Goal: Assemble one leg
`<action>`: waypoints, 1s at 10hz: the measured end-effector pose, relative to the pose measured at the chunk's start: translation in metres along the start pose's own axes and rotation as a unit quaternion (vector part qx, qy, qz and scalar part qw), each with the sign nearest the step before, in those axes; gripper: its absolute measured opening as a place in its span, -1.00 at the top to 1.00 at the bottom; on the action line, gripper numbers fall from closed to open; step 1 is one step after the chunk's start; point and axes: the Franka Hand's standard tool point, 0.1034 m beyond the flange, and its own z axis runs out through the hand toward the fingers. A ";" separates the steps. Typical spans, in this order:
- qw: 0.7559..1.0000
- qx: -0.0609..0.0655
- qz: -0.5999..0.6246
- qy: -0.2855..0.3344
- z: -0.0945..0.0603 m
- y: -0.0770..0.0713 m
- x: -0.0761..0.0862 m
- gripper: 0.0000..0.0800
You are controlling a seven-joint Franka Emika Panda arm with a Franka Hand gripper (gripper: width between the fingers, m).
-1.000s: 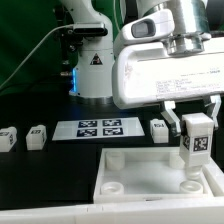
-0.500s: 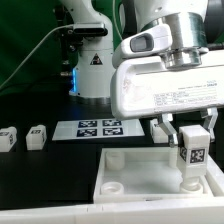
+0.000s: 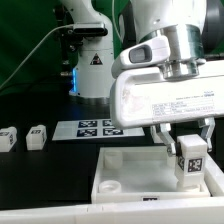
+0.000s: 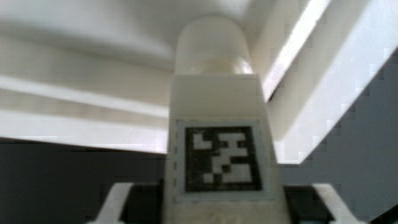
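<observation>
**Item: leg in the gripper, over the top**

- Writing: the leg (image 3: 192, 160) carries a black-and-white square tag, which fills the middle of your wrist view (image 4: 222, 158). The white hand wears a sticker (image 3: 175, 95) with lines of print too small to read. The arm base (image 3: 92, 70) shows a black warning triangle. The marker board (image 3: 100, 127) bears several tags.
- Tool: the gripper (image 3: 190, 150) is clamped on the leg. One finger (image 3: 170, 140) sits on each side, and the leg is upright with its tag facing the exterior camera.
- Location: the leg hangs over the corner of the top (image 3: 140, 176) at the exterior view's right. Its lower end is at rim height. You cannot tell whether it touches, because the socket beneath it is hidden.
- Surroundings: two loose legs (image 3: 8, 139) (image 3: 37, 137) stand on the black table (image 3: 40, 170), well apart from the top, at the exterior view's left. The marker board lies between them and the hand.
- Obstructions: the hand covers the table behind the leg.
- Room: two round sockets (image 3: 110, 185) (image 3: 115, 158) on the top's left side are open. The top's right edge runs out of the picture.
</observation>
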 end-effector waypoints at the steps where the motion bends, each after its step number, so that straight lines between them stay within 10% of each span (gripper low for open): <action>1: 1.000 -0.003 -0.001 0.018 0.001 0.001 0.002 0.27; 6: 0.999 -0.006 -0.002 0.031 0.002 0.001 0.002 0.27; 8: 0.999 -0.006 -0.002 0.031 0.002 0.001 0.002 -0.44; 10: 0.999 -0.006 -0.002 0.031 0.002 0.001 0.002 -0.59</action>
